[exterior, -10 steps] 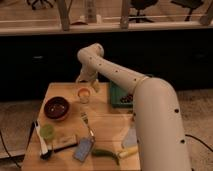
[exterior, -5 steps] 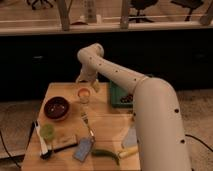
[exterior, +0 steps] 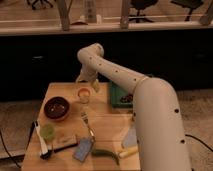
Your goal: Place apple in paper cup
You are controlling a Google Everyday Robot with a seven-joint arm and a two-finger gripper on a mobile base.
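Saw the gripper (exterior: 86,83) low over the far part of the wooden table (exterior: 107,132), just behind and above the paper cup (exterior: 83,96). Could tell that it was released, since its fingers were apart. Found the apple (exterior: 83,91) as an orange round patch at the mouth of the cup, seemingly resting in it. Noticed the cup upright, just beside the dark red-brown bowl (exterior: 56,108) on its left side in the view. Spotted a fork (exterior: 87,125) near the cup, toward the front edge, and a pale green round thing (exterior: 47,131) in front of the bowl. Observed a green tray (exterior: 116,95) on the other side of the cup, partly hidden by the arm.
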